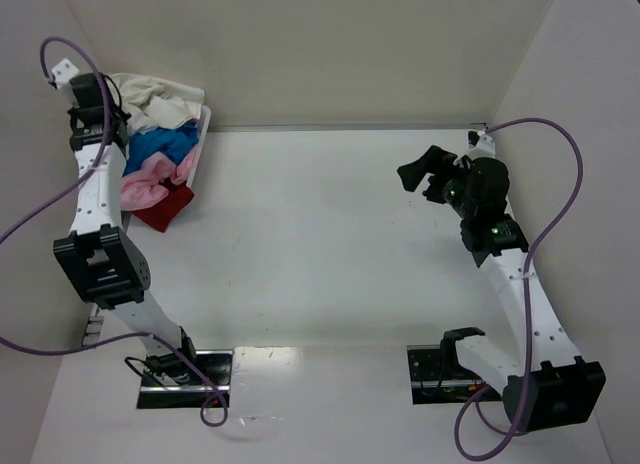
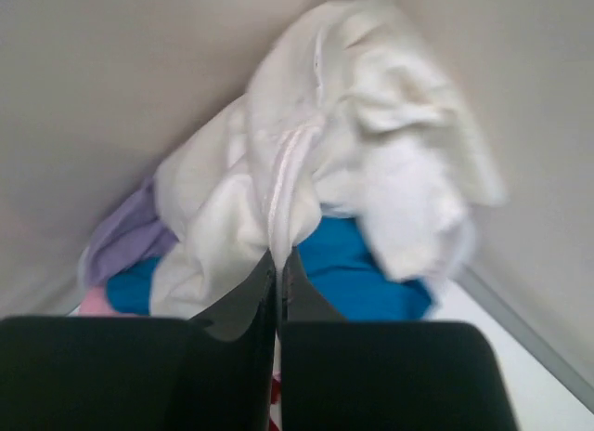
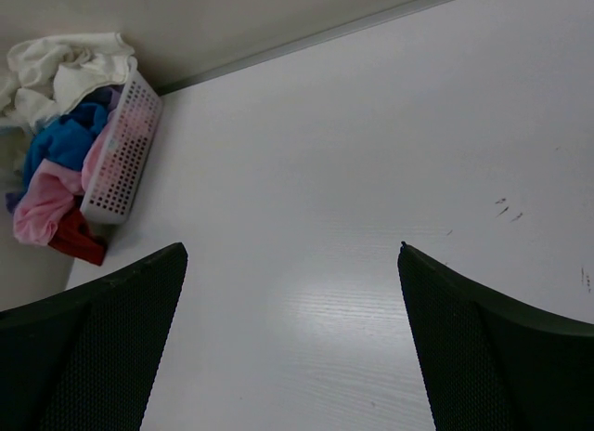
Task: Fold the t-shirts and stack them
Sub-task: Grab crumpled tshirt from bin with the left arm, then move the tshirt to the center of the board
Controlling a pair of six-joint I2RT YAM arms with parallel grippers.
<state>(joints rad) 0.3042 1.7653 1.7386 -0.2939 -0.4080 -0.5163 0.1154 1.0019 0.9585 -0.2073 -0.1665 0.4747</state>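
The t-shirts are piled in a white basket point(image 1: 204, 126) at the far left corner. The cream-white shirt point(image 1: 160, 99) lies on top, above the bright blue point(image 1: 160, 144), pale pink point(image 1: 150, 184) and red point(image 1: 165, 209) ones. My left gripper point(image 1: 108, 109) is over the pile, shut on a fold of the cream-white shirt point(image 2: 306, 152). The left wrist view also shows the left gripper point(image 2: 278, 254), the blue shirt point(image 2: 362, 273) and a lilac shirt point(image 2: 130, 236). My right gripper point(image 1: 420, 174) is open and empty above the bare table, as the right wrist view point(image 3: 292, 250) shows.
The basket point(image 3: 121, 157) stands against the left and back walls, with the pink and red shirts spilling over its near end onto the white table point(image 1: 320, 244). Two black mounting plates point(image 1: 185, 379) sit at the near edge.
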